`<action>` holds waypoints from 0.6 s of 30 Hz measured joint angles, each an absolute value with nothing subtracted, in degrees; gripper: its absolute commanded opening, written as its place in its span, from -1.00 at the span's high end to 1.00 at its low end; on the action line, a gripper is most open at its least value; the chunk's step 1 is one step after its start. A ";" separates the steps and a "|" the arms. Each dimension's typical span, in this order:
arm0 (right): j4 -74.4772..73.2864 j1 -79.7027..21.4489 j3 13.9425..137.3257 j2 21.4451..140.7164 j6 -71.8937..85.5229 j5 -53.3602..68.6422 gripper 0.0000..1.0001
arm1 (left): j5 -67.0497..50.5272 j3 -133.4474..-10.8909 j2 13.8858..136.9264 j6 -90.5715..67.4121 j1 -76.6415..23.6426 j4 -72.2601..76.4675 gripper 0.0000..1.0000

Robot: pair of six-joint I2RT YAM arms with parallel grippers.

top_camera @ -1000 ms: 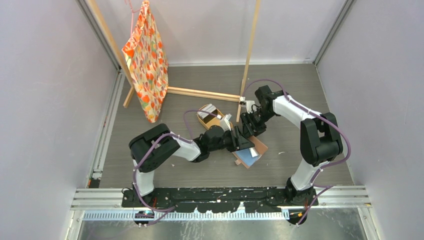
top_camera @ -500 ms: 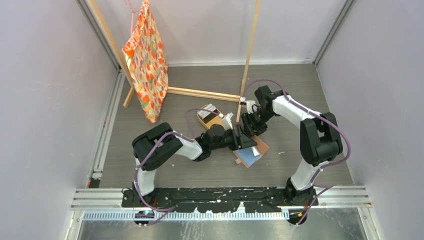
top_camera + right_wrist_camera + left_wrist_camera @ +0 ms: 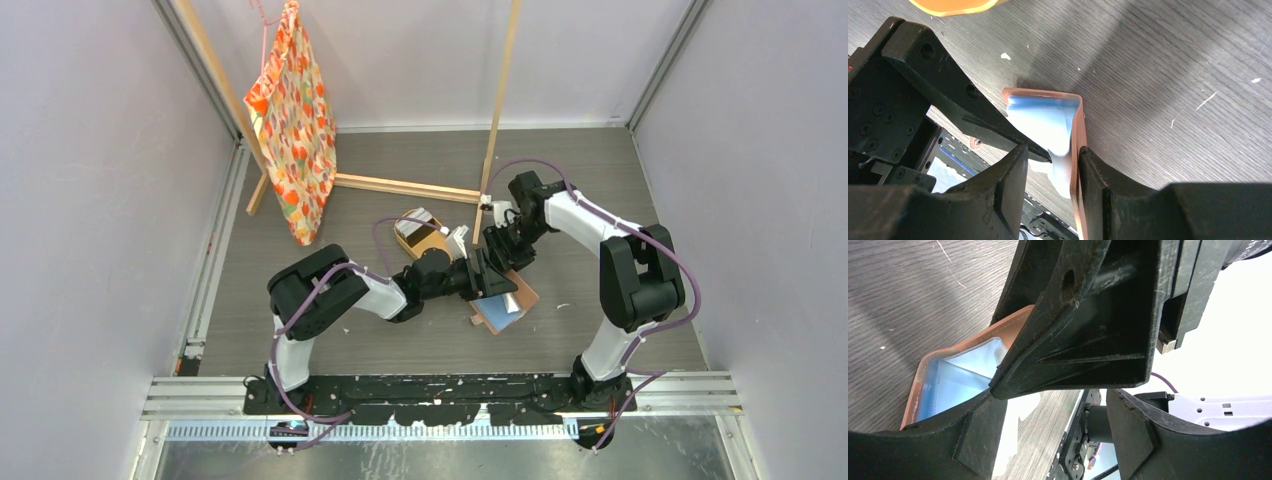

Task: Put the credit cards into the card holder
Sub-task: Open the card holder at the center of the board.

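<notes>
- Top view: both arms meet over the card holder [image 3: 505, 306], which lies opened on the bench [image 3: 620, 190] just beside the tan tray [image 3: 428, 243]. A few credit cards [image 3: 419, 216] appear to sit in that tray, not yet loaded. The left tool [image 3: 488, 282] and the right tool [image 3: 503, 262] crowd together, so neither tool's state reads from here.
- Left wrist view: the left tool's jaws stand well apart with nothing pinched between them, so it is released. The right tool's finger fills the frame ahead. The holder lies below with its glossy bluish pockets facing up. A pale sheet [image 3: 1018, 412] pokes from a pocket, judged to be a card only partly seated.
- Right wrist view: the right tool straddles the holder's leather side wall, one finger against the leather, probably to steady it and prop the pocket mouth. Whether it truly clamps cannot be told. The left tool's fingertip [image 3: 1045, 157] sits at the pocket mouth, likely placed to nudge the sheet in.
</notes>
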State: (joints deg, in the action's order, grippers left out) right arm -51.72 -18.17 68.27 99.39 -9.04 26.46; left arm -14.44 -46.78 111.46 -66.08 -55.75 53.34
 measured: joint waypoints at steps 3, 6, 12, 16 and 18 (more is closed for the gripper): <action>-51.75 -18.17 68.27 99.39 -8.95 26.48 0.19 | -14.52 -46.78 111.46 -66.06 -55.75 53.52 -0.48; -51.83 -18.24 68.40 99.39 -8.82 26.46 0.26 | -14.55 -46.76 111.46 -66.08 -55.75 53.69 -0.49; -51.48 -18.26 68.71 99.39 -8.88 24.73 0.30 | -14.59 -46.48 111.42 -66.19 -55.75 55.99 -0.50; -51.20 -17.93 68.71 99.39 -8.86 23.44 0.30 | -14.57 -46.37 109.97 -66.24 -55.75 59.61 -0.51; -51.22 -17.74 68.71 99.39 -8.86 23.40 0.31 | -14.55 -46.11 108.81 -66.24 -55.75 61.06 -0.51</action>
